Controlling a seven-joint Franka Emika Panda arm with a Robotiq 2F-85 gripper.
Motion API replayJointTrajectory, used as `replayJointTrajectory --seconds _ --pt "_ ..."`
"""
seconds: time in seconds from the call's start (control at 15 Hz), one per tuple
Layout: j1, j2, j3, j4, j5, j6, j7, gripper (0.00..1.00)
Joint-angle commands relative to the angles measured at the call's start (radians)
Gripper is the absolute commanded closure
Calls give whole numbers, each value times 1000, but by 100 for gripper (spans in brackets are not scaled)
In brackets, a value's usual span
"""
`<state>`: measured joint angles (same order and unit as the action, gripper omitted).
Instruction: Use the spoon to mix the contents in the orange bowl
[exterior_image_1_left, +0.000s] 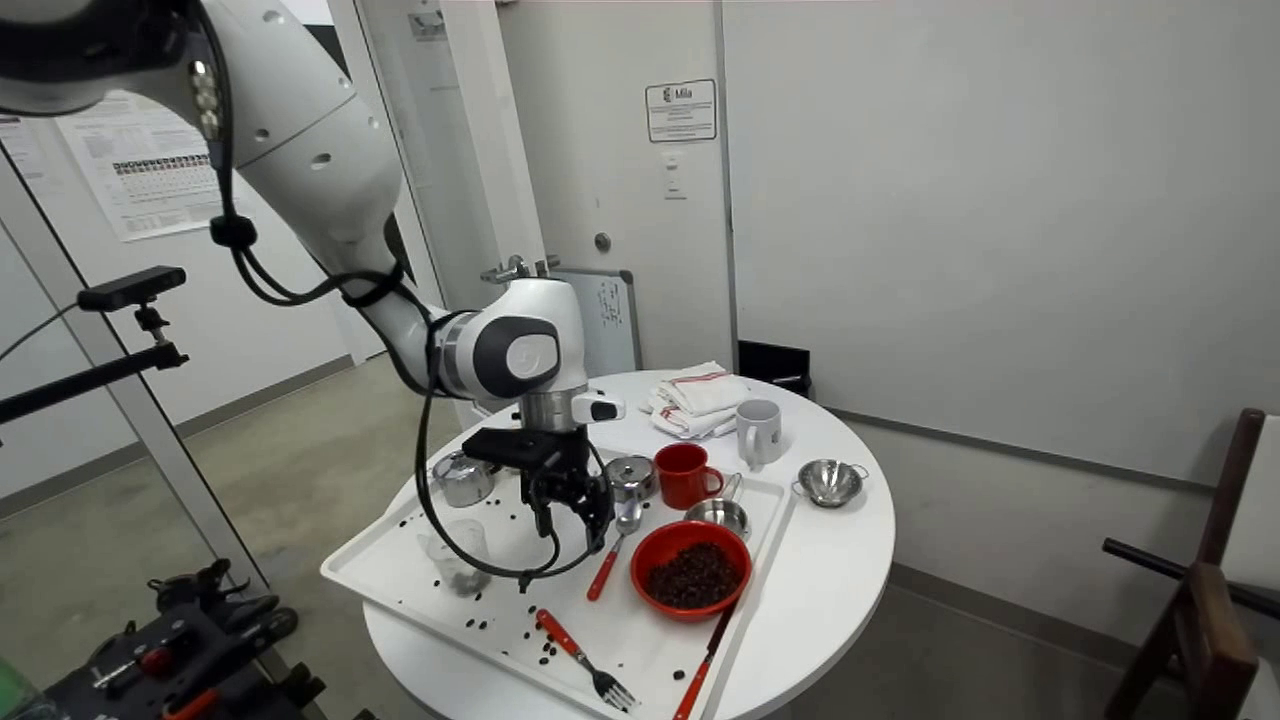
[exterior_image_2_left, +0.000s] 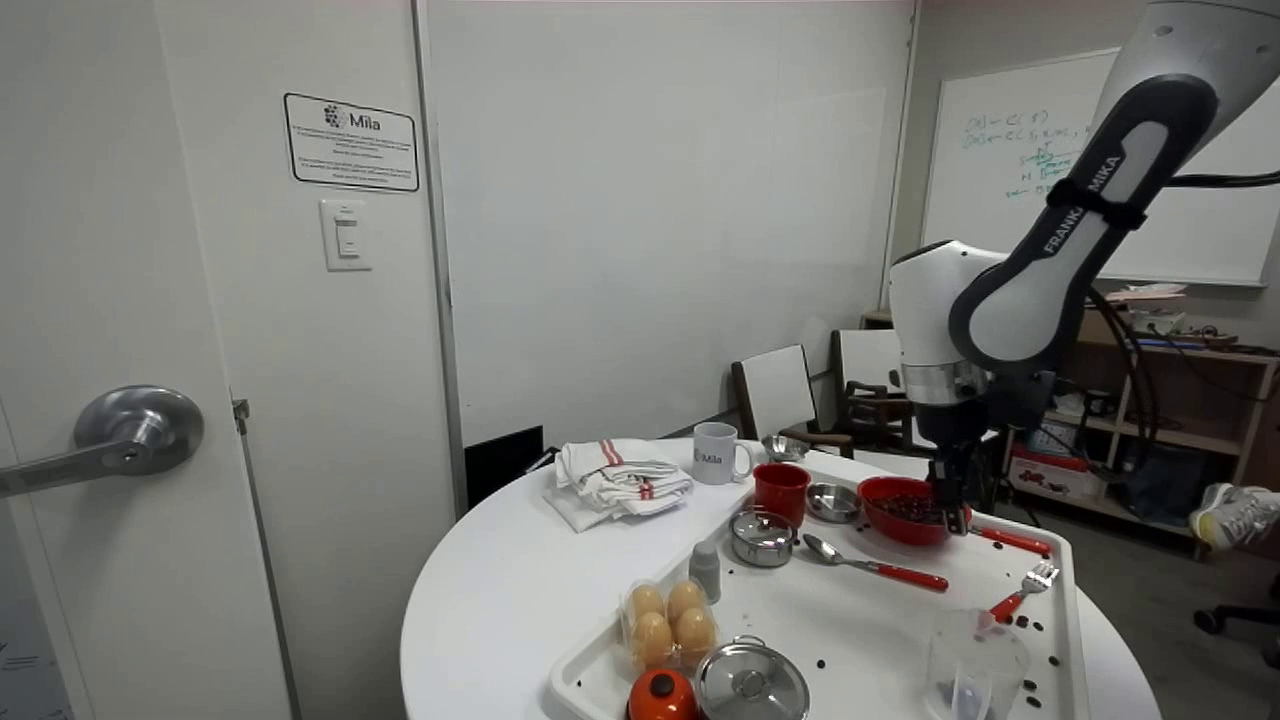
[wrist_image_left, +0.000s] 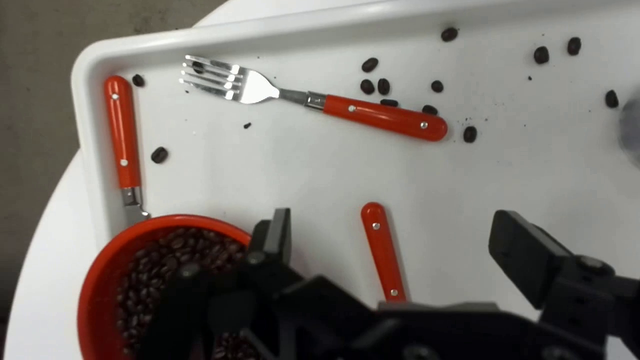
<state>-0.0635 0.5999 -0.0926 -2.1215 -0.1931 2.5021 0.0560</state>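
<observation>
The spoon (exterior_image_2_left: 885, 570), slim metal with a red-orange handle, lies beside one wide, round red-orange bowl (exterior_image_2_left: 900, 532) of dark beans (wrist_image_left: 155, 265). Near the bowl, the black gripper (wrist_image_left: 392, 235) points down, jaws wide apart above the spoon's handle. In an exterior view the white-and-black arm (exterior_image_2_left: 1075, 235) slants up rightward; right of the bowl lie one metal knife (exterior_image_2_left: 1012, 541) and one metal fork (exterior_image_2_left: 1012, 602), both red-handled.

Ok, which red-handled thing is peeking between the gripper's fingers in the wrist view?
The spoon: there, only its handle shows between the fingers of the open gripper; the fork lies higher, the third handle farther left.
</observation>
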Motion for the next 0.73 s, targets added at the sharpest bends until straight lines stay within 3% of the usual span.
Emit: replayJointTrajectory --seconds 0.0,0.2,0.67 --pt "14 -23 -21 -27 8 32 -1 0" --pt "17 -72 -35 -84 5 72 6 0" --pt "23 -79 -37 -95 4 79 13 0"
